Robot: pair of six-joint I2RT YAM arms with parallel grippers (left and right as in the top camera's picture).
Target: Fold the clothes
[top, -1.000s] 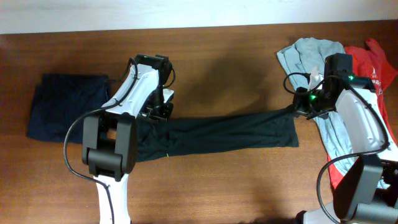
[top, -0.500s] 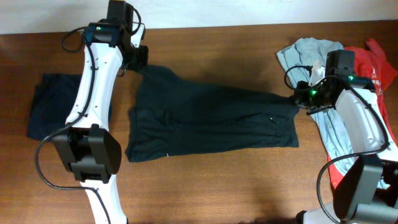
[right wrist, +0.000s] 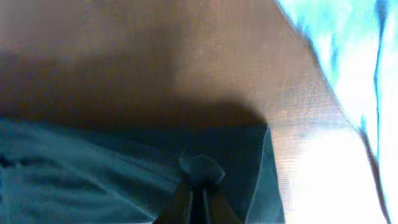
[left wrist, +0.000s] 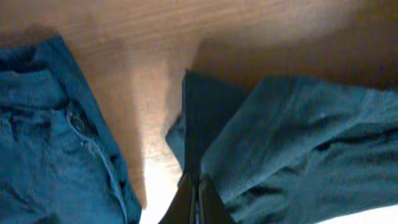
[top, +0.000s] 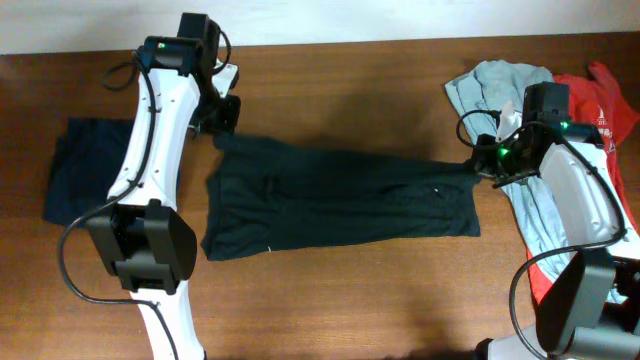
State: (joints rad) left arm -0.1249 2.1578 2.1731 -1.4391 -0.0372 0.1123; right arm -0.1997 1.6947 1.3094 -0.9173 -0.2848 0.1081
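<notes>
Status: black garment (top: 340, 195) spread across mid worktop (top: 350, 80) | L gripper (top: 222, 132) jaws pinched on its far-left corner, R gripper (top: 478, 168) jaws pinched on far-right corner | risk: thin pinches, cloth may slip if arms pull apart; slack could bunch, or the corner snag navy garment (top: 85, 170) → crooked fold

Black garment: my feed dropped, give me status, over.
Left gripper shut on black garment, one corner. Right gripper shut on the opposite corner. Garment stretched between them, not yet folded. Nothing in the way.
</notes>
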